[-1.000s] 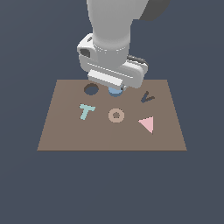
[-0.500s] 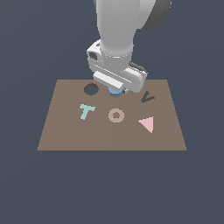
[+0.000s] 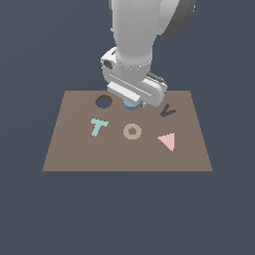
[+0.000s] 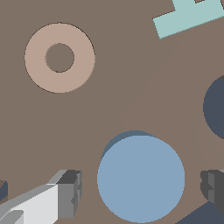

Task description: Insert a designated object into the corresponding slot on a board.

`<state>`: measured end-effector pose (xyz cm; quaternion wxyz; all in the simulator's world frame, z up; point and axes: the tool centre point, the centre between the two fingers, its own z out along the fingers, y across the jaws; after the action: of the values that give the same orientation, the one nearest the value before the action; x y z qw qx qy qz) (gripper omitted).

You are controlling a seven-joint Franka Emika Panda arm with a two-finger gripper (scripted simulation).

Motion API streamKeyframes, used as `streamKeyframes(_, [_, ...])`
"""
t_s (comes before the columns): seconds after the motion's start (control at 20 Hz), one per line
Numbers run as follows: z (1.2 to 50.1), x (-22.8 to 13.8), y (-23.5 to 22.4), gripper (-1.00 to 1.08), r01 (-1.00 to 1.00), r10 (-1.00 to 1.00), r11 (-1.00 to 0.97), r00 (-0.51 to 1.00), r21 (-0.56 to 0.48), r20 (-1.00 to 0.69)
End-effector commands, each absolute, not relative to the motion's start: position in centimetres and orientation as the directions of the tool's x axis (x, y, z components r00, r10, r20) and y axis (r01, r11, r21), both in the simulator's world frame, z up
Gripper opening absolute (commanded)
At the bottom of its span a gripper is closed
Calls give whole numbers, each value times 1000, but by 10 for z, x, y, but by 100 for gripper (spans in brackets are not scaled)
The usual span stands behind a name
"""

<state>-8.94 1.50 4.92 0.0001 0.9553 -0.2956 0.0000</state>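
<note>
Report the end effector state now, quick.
End effector: open, fingers standing either side of the blue disc with visible gaps, holding nothing.

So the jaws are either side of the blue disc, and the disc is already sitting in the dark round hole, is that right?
Not quite. The jaws do stand either side of the blue disc, but it is not in the dark round hole. The wrist view shows the disc on the brown board, apart from the hole, which is empty beside it.
</note>
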Motion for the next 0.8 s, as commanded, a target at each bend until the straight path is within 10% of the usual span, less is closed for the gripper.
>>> streamKeyframes(0.0, [50,-89,15,100,-562,-562,-827,827,0,0])
streamKeyframes(0.6, [30,-89,15,100,-562,-562,-827,827,0,0])
streamKeyframes(0.65, [30,-89,15,-100,-562,-562,-827,827,0,0])
streamKeyframes(0.75, [30,-89,15,-100,-562,-562,-827,827,0,0])
